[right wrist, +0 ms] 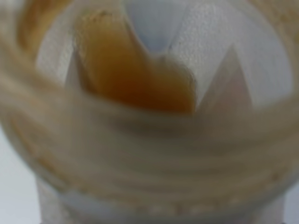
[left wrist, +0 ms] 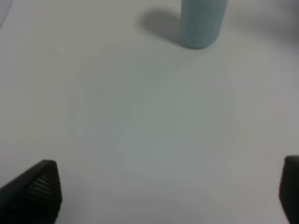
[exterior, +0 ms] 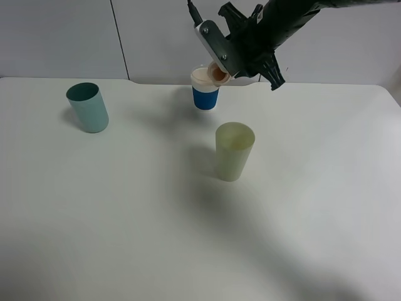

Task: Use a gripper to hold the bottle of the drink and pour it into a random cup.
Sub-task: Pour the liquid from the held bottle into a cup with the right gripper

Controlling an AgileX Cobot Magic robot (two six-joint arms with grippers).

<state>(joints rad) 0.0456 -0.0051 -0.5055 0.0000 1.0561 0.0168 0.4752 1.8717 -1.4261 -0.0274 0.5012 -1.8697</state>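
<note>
**Tabletop stock: one bottle in the air, three cups standing**

Item 1. Right gripper (exterior: 237,59): hanging above the far edge of the white table (exterior: 125,213), clenched and grasping the bottle of the drink (exterior: 217,73).

Item 2. Bottle of the drink: being held tilted, with its open mouth facing down and towards the camera. In the high view the mouth is showing against the rim of the white cup with blue band (exterior: 205,95). Whether it is hanging exactly over that cup cannot be told. The right wrist view is looking straight into the neck (right wrist: 149,154), where brown drink (right wrist: 135,74) is lying along one side.

Item 3. Yellow-green cup (exterior: 234,152): standing upright near the table's middle, nearer the camera than the bottle and apart from it.

Item 4. Teal tumbler (exterior: 88,107) (left wrist: 201,21): standing upright at far left.

Item 5. Left gripper (left wrist: 168,189): hovering over bare table, its fingers (left wrist: 37,191) spread wide, grasping nothing.
</note>
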